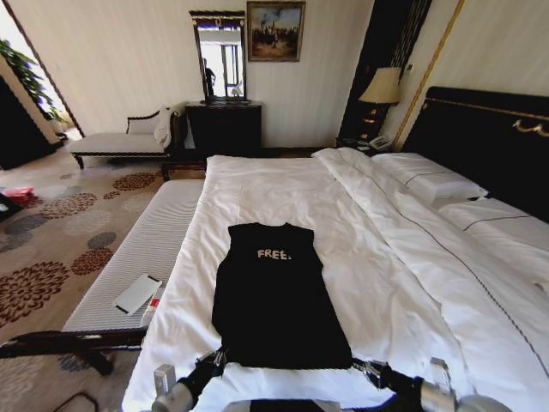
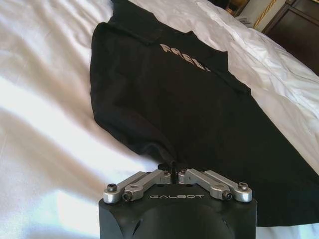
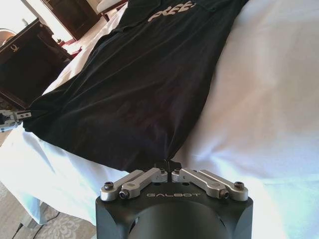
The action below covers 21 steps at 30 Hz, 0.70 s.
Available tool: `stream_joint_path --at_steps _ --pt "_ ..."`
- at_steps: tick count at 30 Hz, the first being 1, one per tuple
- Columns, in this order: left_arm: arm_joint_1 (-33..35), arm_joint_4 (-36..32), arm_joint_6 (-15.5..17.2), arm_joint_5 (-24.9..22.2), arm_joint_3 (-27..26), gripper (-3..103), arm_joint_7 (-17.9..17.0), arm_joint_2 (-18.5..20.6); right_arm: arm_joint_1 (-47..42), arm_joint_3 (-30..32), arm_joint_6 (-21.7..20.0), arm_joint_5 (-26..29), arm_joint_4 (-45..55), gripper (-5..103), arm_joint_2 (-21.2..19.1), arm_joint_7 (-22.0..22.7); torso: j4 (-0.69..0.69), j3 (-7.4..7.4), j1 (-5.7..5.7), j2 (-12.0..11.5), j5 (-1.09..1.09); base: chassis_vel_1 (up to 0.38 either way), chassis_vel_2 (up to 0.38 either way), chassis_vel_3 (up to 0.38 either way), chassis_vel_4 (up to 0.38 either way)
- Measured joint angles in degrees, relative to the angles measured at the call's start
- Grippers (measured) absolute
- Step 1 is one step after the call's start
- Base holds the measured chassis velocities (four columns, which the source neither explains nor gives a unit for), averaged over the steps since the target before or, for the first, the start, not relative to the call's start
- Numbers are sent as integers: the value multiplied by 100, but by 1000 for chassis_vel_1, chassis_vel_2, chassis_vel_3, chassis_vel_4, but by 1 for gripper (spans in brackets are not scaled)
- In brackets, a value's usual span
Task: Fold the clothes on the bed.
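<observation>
The clothes are one black T-shirt (image 1: 274, 292) with white "FREE!" lettering, lying flat as a narrow rectangle on the white duvet of the bed (image 1: 403, 283), collar away from me. My left gripper (image 1: 214, 359) is shut on the near left hem corner; in the left wrist view the left gripper (image 2: 173, 172) pinches a tuft of the T-shirt (image 2: 179, 99). My right gripper (image 1: 362, 367) is shut on the near right hem corner, and the right wrist view shows the right gripper (image 3: 168, 166) pinching the T-shirt (image 3: 134, 94) there.
A pale padded bench (image 1: 150, 245) runs along the bed's left side with a flat white item (image 1: 137, 293) on it. Pillows (image 1: 429, 182) and the dark headboard (image 1: 489, 137) lie to the right. A chaise longue (image 1: 120, 142), dresser (image 1: 223, 127) and lamp (image 1: 383, 86) stand by the far wall.
</observation>
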Motion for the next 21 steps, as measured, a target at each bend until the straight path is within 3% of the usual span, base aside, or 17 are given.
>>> stream_joint_path --at_steps 7,14,21 --pt "143 -59 -63 91 -52 2 59 -10 -6 202 92 -39 132 0 186 -179 -1 0 0 0 0 0 0 0 0" --pt "521 -130 -504 567 -145 2 221 -18 29 605 122 87 572 0 454 -323 0 0 0 0 -1 0 0 0 0" --pt "1053 -417 -968 739 -302 2 285 -4 -270 865 256 57 879 0 659 -541 0 0 0 0 0 0 0 0 0"
